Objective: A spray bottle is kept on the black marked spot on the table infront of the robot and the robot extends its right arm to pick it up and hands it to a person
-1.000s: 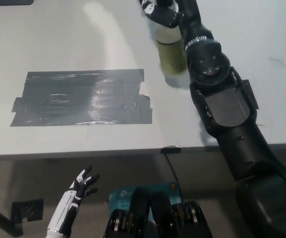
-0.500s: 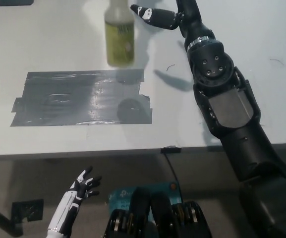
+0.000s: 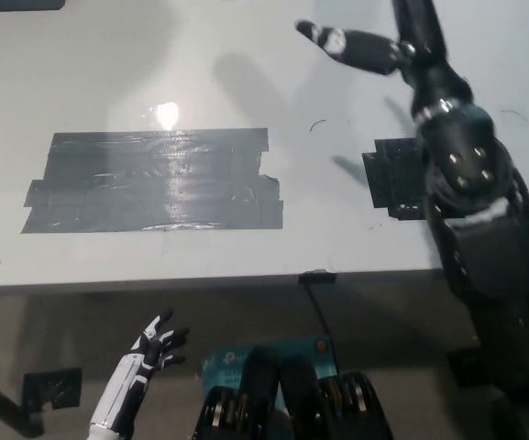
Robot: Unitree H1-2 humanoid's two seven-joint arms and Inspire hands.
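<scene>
Two hands in view and neither one has anything in it. Up at the top right, the black right hand is stretched out over the white table, thumb pointing toward picture left and fingers out of view past the top edge, nothing between them, so it reads as open and empty. Its black arm runs down the right side of the picture from the wrist to the bottom edge, crossing the table's front edge on the way. Just beside that arm, partly tucked under it, sits a small black tape square on the tabletop. Off to the left of it lies a big patch of grey duct tape, strips overlapping, glossy, with a bright glare spot just above its top edge. A small dark curved mark shows on the table between the grey patch and the right hand. As for the spray bottle, it appears nowhere in this view, not on the black square, not on the grey patch, not in either hand. Down at the lower left, below the table edge, the white left hand rests with fingers spread apart, holding nothing.
</scene>
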